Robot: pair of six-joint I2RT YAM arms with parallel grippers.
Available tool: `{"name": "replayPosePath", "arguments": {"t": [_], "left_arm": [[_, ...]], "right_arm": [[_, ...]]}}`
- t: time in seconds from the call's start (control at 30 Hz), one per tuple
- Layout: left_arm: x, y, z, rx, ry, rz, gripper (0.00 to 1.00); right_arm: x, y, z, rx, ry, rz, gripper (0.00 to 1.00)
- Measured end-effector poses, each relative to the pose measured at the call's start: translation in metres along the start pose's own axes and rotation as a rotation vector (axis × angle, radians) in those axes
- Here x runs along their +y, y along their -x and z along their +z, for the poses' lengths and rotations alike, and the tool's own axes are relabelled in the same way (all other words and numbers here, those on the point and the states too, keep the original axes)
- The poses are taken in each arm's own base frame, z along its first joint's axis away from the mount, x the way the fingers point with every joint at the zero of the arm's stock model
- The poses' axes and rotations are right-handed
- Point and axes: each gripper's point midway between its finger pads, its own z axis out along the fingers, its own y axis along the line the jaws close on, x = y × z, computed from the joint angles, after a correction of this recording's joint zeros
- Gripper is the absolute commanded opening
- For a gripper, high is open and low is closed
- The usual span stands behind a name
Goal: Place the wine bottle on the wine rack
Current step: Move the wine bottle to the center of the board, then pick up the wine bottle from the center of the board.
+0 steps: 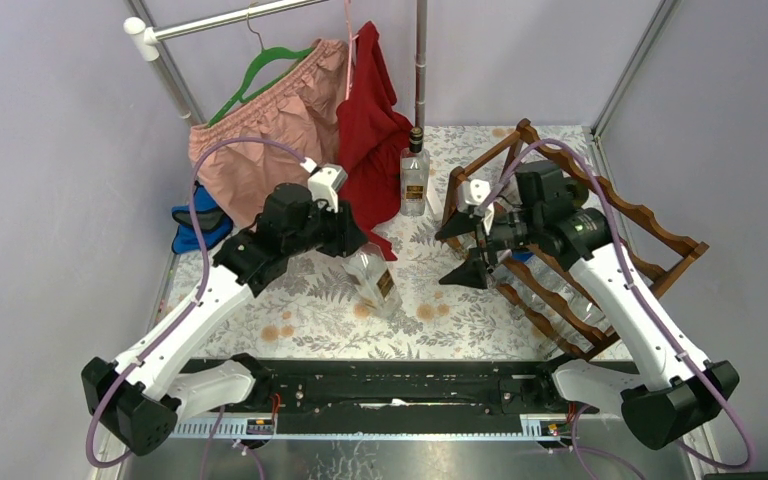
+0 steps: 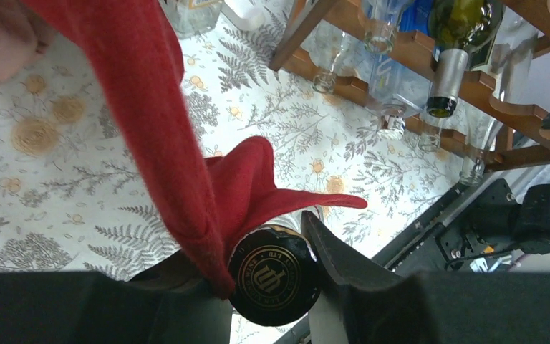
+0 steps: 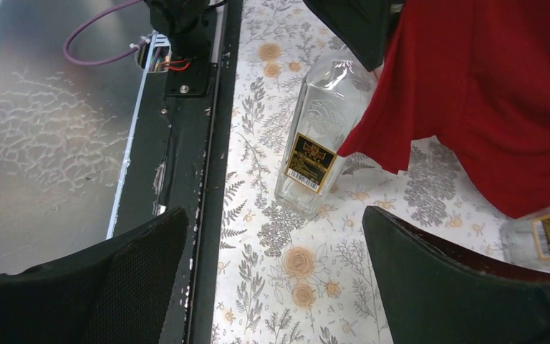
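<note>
The wine bottle [image 1: 378, 280] is clear glass with a black-and-gold label and leans over the flowered table just left of centre. My left gripper [image 1: 358, 248] is shut on its neck; in the left wrist view the black cap [image 2: 276, 276] sits between the jaws, and a fold of red cloth [image 2: 186, 143] hangs over the left one. The right wrist view shows the bottle's body [image 3: 322, 129]. The wine rack [image 1: 650, 225], reddish-brown with wavy rails, stands at the right. My right gripper [image 1: 465, 245] hangs open and empty beside the rack's left end.
A second clear bottle [image 1: 415, 175] stands upright behind the held one. A red garment [image 1: 370, 130] and a pink one [image 1: 270, 130] hang from a rail at the back. Several bottles lie in the rack [image 2: 401, 50], one of them green [image 2: 458, 29]. A blue object [image 1: 195, 225] lies far left.
</note>
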Motion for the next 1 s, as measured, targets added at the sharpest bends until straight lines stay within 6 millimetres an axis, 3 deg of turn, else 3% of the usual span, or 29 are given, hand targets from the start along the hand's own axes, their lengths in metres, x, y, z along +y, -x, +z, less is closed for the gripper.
{"name": "replayPosePath", "arguments": {"t": [0.17, 0.4, 0.6, 1.0], "left_arm": [[0.001, -0.011, 0.000, 0.031, -0.005, -0.019, 0.00], [0.004, -0.011, 0.009, 0.054, 0.027, -0.016, 0.00], [-0.016, -0.013, 0.015, 0.061, 0.075, 0.108, 0.01], [-0.029, -0.016, 0.021, 0.075, 0.123, 0.194, 0.54]], "right_arm": [[0.004, -0.011, 0.017, 0.017, 0.038, 0.006, 1.00], [0.003, -0.025, 0.029, 0.047, 0.046, 0.024, 1.00], [0.000, -0.028, 0.031, 0.050, 0.035, 0.024, 1.00], [0.002, -0.035, 0.032, 0.056, 0.038, 0.035, 1.00]]}}
